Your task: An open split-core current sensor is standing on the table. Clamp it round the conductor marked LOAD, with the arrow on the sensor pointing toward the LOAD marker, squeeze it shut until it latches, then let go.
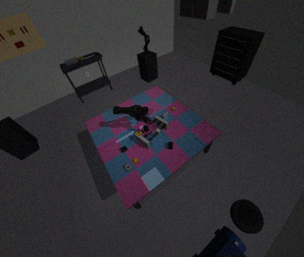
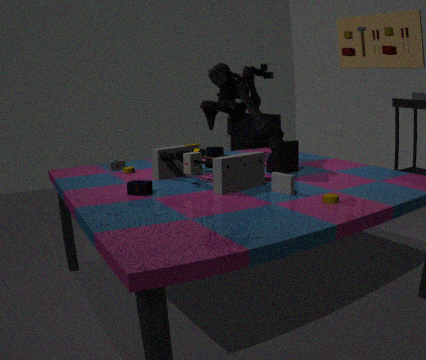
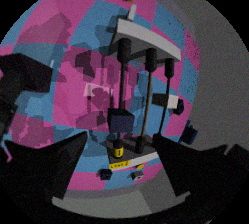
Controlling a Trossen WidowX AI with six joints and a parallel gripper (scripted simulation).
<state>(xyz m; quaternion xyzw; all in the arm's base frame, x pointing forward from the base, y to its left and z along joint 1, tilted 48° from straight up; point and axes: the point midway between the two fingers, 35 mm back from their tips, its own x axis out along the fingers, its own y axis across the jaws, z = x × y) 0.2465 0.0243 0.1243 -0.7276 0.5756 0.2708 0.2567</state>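
The dark sensor (image 3: 120,121) (image 1: 145,128) (image 2: 215,151) sits at the LOAD conductor (image 3: 122,85), the leftmost of three rods in the wrist view. It looks like a compact block around the rod; whether it is latched cannot be seen, and its arrow is not visible. The yellow LOAD marker (image 3: 119,164) is on the end support beyond it, below a yellow band (image 3: 118,150) on the rod. My gripper (image 3: 120,136) (image 2: 211,126) is open and empty, above the rods, its fingers spread to either side of the LOAD rod in the wrist view.
Two pale end supports (image 1: 143,140) (image 2: 239,173) (image 3: 151,40) carry the rods. A white block (image 3: 172,101) (image 2: 192,163) is by the rightmost rod. A black block (image 1: 170,145) (image 2: 139,188), a yellow disc (image 1: 135,160) (image 2: 129,170) and a small grey box (image 1: 128,167) (image 2: 117,165) stand around the fixture.
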